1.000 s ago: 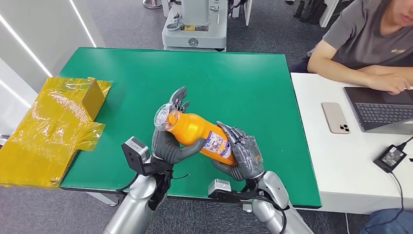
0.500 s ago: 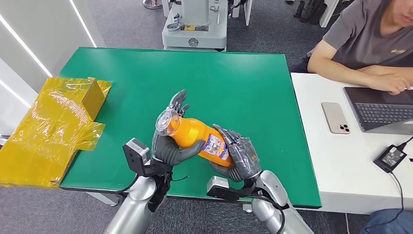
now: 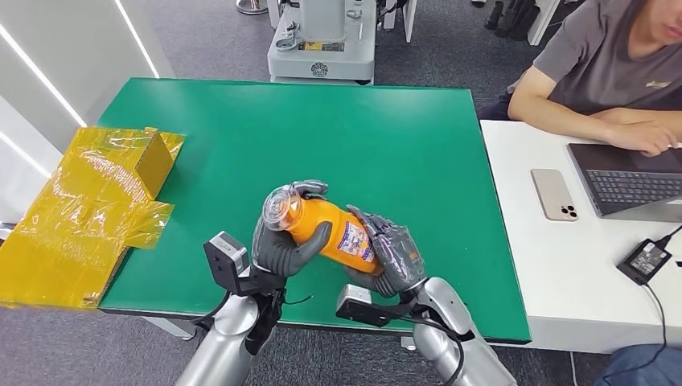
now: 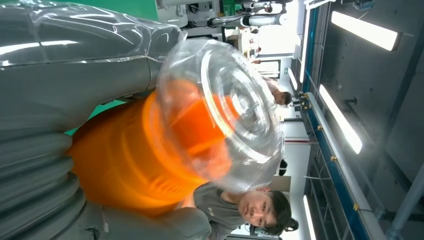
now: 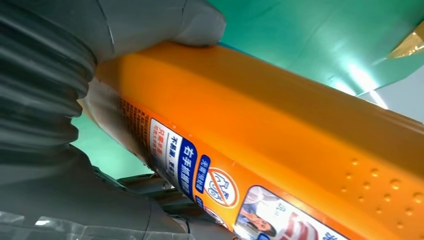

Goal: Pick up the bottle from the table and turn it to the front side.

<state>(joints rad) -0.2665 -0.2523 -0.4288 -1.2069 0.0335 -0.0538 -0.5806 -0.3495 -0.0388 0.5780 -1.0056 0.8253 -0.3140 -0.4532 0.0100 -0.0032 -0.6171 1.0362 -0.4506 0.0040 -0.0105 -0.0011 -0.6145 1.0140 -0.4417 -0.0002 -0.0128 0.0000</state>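
Both hands hold the bottle [image 3: 322, 229] above the green table [image 3: 386, 129]: the left hand [image 3: 281, 241] wraps its neck end, the right hand [image 3: 394, 257] its base. Smooth orange plastic with a clear domed cap [image 4: 225, 110] (raised dots along one edge), its label [image 5: 200, 175] carries blue-and-white Chinese print, too small to read reliably.

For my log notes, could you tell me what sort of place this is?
Probably a robotics lab or office workshop: a green-topped table, a white desk where a person uses a laptop, and machinery beyond.
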